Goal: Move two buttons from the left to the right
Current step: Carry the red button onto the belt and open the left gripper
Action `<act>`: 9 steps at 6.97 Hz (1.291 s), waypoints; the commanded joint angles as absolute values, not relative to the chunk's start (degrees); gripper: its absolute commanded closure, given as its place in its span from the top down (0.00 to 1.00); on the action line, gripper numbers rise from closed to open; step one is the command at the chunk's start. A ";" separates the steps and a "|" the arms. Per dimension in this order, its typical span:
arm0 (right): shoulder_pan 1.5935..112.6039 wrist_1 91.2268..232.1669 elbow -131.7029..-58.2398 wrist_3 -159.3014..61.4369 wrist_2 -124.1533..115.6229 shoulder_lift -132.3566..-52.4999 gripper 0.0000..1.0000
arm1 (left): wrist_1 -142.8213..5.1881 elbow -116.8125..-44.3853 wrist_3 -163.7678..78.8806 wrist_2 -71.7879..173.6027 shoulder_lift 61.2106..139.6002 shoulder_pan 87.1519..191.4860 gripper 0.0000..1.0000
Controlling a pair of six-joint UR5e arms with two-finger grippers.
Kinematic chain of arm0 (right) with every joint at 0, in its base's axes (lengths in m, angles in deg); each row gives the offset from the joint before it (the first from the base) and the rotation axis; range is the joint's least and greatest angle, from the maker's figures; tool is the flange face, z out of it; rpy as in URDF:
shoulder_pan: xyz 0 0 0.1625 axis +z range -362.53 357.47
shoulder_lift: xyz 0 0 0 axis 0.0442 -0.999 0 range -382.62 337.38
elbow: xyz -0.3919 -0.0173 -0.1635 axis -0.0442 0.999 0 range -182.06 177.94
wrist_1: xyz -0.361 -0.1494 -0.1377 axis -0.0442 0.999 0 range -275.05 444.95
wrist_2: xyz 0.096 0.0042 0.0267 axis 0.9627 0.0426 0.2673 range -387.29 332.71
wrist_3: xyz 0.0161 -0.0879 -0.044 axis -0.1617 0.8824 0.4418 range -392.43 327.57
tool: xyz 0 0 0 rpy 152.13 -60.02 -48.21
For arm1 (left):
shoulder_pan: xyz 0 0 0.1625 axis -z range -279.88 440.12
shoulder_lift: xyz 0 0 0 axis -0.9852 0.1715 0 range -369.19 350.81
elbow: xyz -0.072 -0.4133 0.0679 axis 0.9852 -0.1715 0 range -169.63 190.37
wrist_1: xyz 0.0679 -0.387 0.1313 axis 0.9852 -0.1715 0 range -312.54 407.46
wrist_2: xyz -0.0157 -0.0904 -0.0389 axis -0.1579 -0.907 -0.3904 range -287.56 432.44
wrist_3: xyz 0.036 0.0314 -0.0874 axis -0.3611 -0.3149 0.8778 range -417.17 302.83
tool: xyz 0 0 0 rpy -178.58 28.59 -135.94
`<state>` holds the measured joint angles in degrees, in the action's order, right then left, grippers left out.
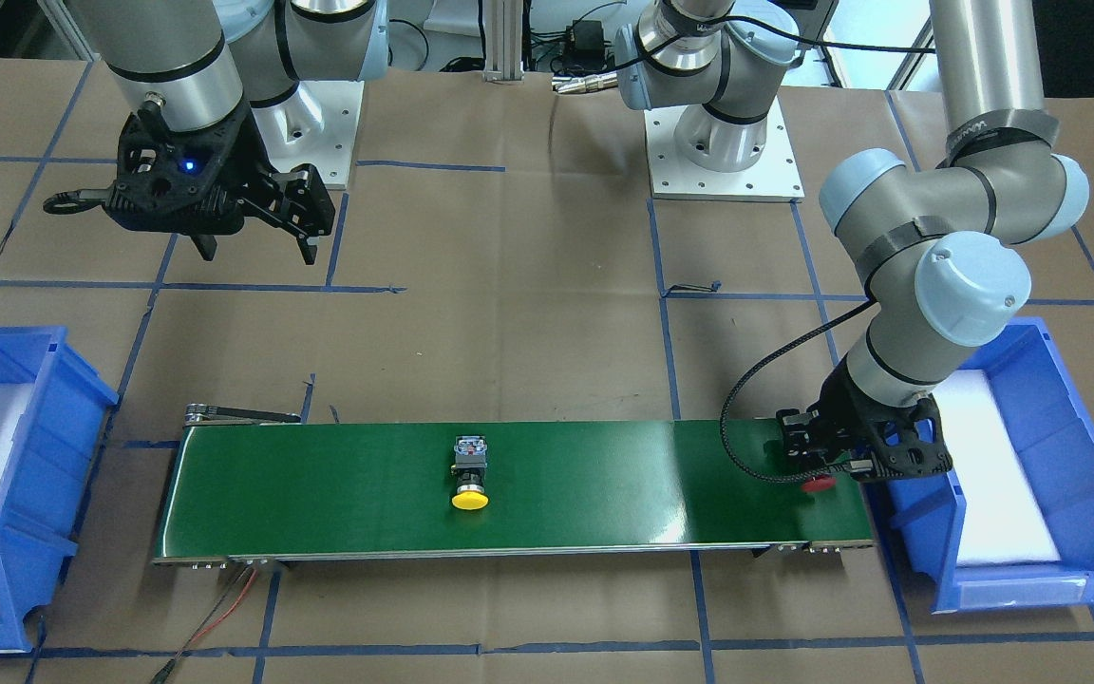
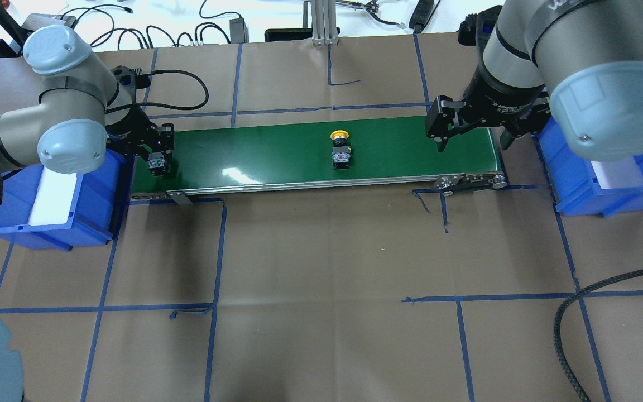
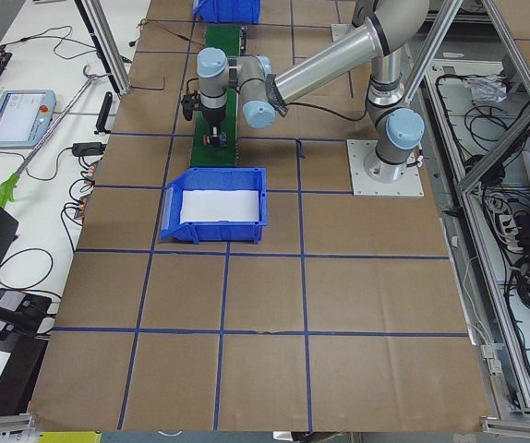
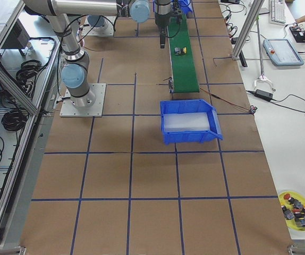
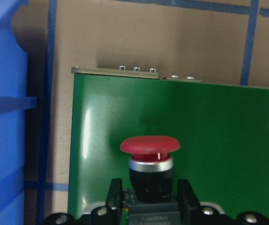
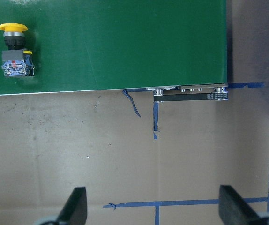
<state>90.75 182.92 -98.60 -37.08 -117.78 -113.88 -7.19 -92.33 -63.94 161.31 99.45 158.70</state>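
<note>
On my feeds the left claw (image 1: 818, 465) is down at the end of the green belt (image 1: 604, 475) nearest the blue bin (image 2: 92, 195) on the robot's left. It is closed onto the red button (image 5: 149, 145). In the left wrist view I see 2 fingers (image 5: 115, 193) pressed against either side of the button's boxy body, with the red cap sticking out in front of them over the belt. I cannot tell whether the button touches the belt or hangs just above it. The yellow button (image 1: 469, 475) lies on its side about halfway along the belt, with nothing holding it. Its cap points to the belt's edge away from the robot and its black-and-grey body points to the robot's side. The right claw (image 1: 259, 255) is wide open with nothing in it. In the front view it hangs above the brown bench (image 1: 509, 361) on the robot's side of the belt, towards the belt's other end. The right wrist view looks straight down past 2 spread fingertips (image 6: 76, 208) onto bare paper, with the belt's end and the yellow button at the top of the picture. A second blue bin (image 2: 578, 195) sits off that far end of the belt on the robot's right. Both bins have a white lining. Blue tape lines cross the paper covering the bench.
</note>
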 commanded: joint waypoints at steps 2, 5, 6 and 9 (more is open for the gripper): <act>90.72 186.28 -98.66 -37.18 -117.64 -111.84 1.00 | -5.98 -92.82 -64.38 161.39 100.75 158.70 0.44; 90.72 190.14 -98.48 -37.09 -117.81 -108.59 1.00 | -6.06 -91.24 -63.59 160.95 101.03 158.79 1.00; 90.72 190.94 -98.31 -37.18 -117.55 -107.62 1.00 | -7.80 -88.97 -63.68 161.03 99.63 159.13 1.00; 90.72 195.40 -97.87 -37.09 -117.46 -104.11 1.00 | -24.20 -81.67 -63.50 161.12 95.07 160.36 1.00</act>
<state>90.72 193.20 -98.20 -37.16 -117.54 -105.52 -17.80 -84.28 -63.59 161.02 97.24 159.58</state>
